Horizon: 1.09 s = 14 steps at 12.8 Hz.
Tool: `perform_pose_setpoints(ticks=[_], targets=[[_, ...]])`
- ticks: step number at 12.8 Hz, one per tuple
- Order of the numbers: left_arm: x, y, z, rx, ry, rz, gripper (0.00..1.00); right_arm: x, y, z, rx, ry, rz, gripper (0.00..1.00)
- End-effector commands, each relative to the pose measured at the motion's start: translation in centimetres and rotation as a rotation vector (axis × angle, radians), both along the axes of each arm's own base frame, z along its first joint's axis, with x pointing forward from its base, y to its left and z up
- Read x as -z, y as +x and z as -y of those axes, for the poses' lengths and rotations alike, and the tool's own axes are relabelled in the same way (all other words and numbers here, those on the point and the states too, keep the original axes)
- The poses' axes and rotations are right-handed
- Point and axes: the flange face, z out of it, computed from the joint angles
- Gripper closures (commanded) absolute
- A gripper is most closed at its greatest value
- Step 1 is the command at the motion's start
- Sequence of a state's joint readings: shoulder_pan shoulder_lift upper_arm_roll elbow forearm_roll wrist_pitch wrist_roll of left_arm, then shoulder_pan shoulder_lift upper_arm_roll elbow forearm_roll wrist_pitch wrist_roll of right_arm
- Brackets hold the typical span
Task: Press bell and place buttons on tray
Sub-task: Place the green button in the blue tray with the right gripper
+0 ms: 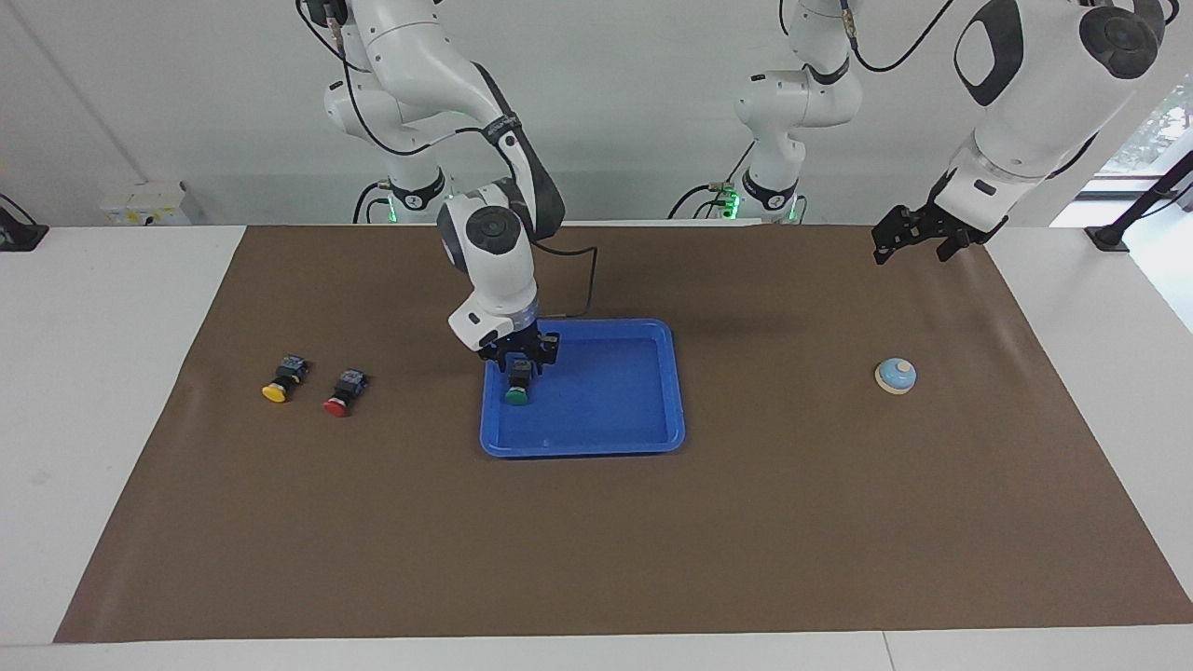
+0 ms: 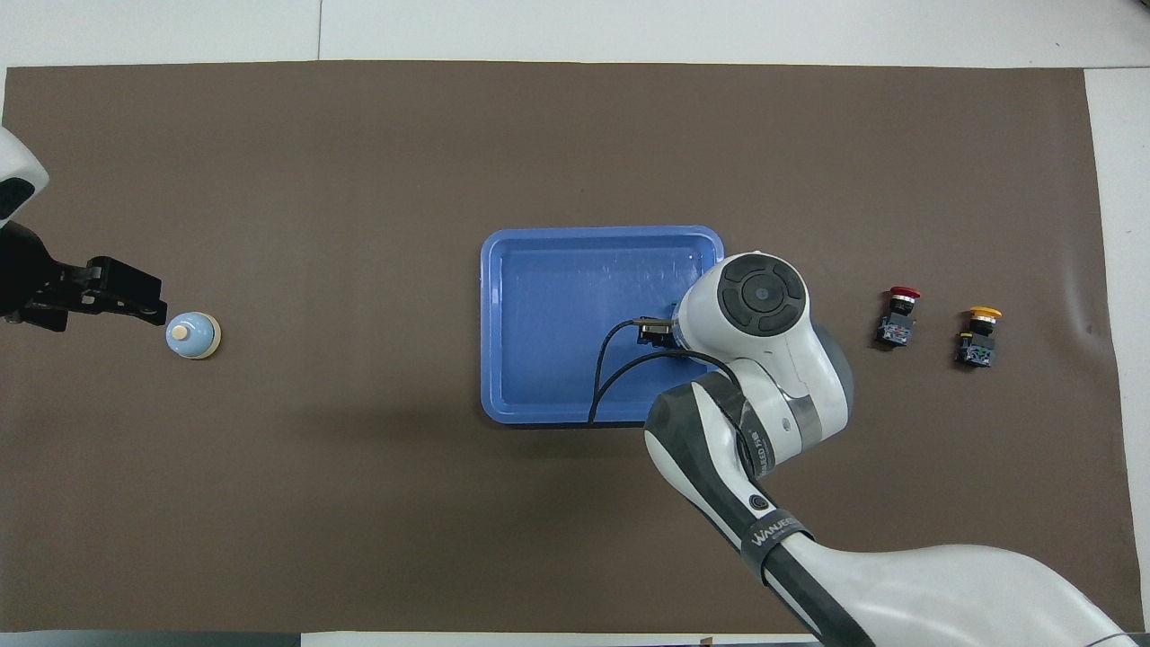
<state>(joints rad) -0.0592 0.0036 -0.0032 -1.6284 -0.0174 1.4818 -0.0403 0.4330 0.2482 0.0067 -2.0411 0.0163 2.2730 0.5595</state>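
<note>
The green button (image 1: 517, 395) sits in the tray (image 1: 643, 438), near the rim toward the right arm's end, at nine o'clock from the tray's middle in the facing view. The right pincer (image 1: 519, 359) hangs directly over it, at its twelve o'clock; its fingers are opening to let the button go. This looks like the drop-off step. Next call: lift clear, then go for the red button (image 1: 341, 402) and yellow button (image 1: 277, 390), at nine o'clock on the brown surface (image 1: 596, 559). The left pincer (image 1: 918, 238) waits released, at twelve o'clock from the bell (image 1: 896, 375).
</note>
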Motion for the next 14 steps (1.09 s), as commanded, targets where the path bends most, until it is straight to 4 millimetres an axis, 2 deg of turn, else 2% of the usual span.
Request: perform_pose_setpoints(ticks=[1, 3, 4, 6, 8, 9, 11, 14], targets=[[-0.1, -0.2, -0.2, -0.008, 0.004, 0.012, 0.00, -6.1, 2.7, 2.4, 0.063, 0.005, -0.028, 0.00], [0.0, -0.2, -0.2, -0.010, 0.004, 0.011, 0.00, -8.7, 4.3, 6.1, 0.089, 0.002, -0.040, 0.00], [-0.1, -0.2, -0.2, -0.008, 0.004, 0.012, 0.00, -9.4, 4.9, 9.0, 0.079, 0.005, -0.038, 0.00], [-0.1, -0.2, -0.2, -0.008, 0.004, 0.012, 0.00, -9.1, 5.8, 15.6, 0.067, 0.005, -0.056, 0.00], [-0.1, -0.2, -0.2, -0.008, 0.004, 0.012, 0.00, -8.0, 5.6, 22.0, 0.034, 0.004, -0.065, 0.00], [0.0, -0.2, -0.2, -0.010, 0.004, 0.011, 0.00, -7.4, 5.4, 24.0, 0.017, 0.004, -0.070, 0.00], [0.0, -0.2, -0.2, -0.008, 0.004, 0.011, 0.00, -5.5, 4.0, 26.9, 0.038, -0.015, -0.041, 0.00], [-0.1, -0.2, -0.2, -0.008, 0.004, 0.012, 0.00, -1.8, 1.5, 28.4, 0.075, -0.015, 0.028, 0.00]])
